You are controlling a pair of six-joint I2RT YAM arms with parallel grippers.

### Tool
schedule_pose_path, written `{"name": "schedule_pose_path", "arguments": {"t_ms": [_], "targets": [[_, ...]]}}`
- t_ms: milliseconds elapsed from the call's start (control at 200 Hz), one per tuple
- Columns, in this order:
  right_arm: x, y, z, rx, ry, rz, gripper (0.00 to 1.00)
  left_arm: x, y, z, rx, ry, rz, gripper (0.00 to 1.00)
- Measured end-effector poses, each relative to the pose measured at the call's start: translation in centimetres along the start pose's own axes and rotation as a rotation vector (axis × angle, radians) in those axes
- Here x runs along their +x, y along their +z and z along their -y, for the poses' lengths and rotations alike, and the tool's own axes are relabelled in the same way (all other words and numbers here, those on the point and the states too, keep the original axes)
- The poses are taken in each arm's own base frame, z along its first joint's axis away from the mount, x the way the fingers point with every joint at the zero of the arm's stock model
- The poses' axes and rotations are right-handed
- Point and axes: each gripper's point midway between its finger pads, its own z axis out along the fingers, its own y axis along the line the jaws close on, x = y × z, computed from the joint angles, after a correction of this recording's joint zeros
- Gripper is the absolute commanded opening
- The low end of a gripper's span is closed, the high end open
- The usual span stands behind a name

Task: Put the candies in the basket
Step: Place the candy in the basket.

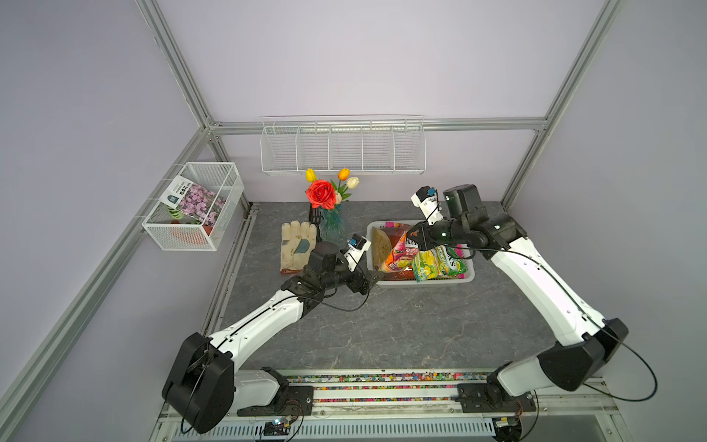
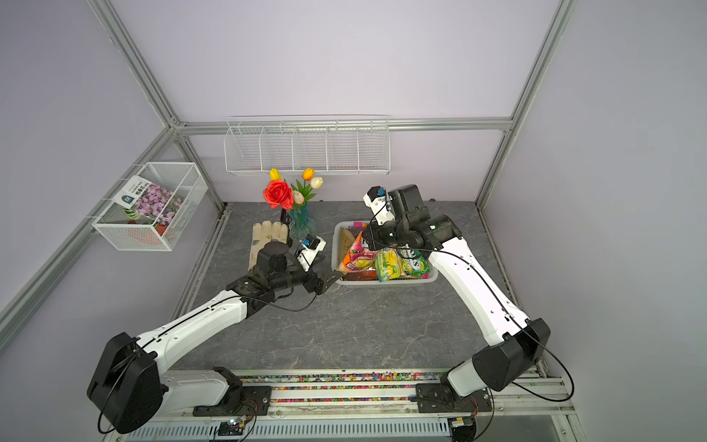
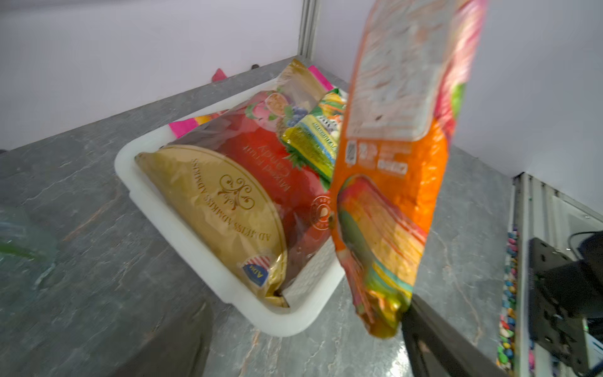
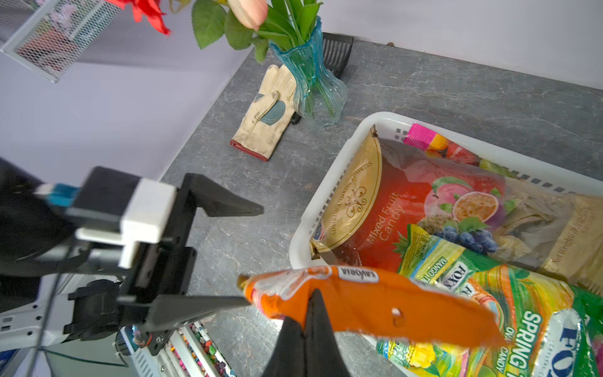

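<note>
The right end effector (image 4: 311, 293) was clenched on the orange candy bag (image 4: 375, 303), which hung over the 8 o'clock corner of the basket (image 4: 318, 196). The left end effector (image 4: 254, 254) stood released at that corner, one finger against the bag's end. The other candies (image 4: 391, 209) lay inside the basket.

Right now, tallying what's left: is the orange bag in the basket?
Out: the orange bag hangs from the right gripper, fingers shut on it, above the basket, not resting inside.
</note>
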Motion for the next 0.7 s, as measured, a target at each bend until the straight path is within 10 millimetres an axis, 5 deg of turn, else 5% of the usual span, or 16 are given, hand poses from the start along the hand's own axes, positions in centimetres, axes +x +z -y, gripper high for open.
{"name": "schedule_pose_path", "arguments": {"t_ms": [350,700], "targets": [[0.7,-0.4,-0.3,-0.063,0.076,-0.003,0.0,1.5,2.5,-2.4,-0.087,-0.037,-0.031,0.92],[0.1,2.1,3.2,-0.077,0.175,-0.01,0.0,-1.8,3.9,-5.3,-0.215,-0.089,0.026,0.93]]}}
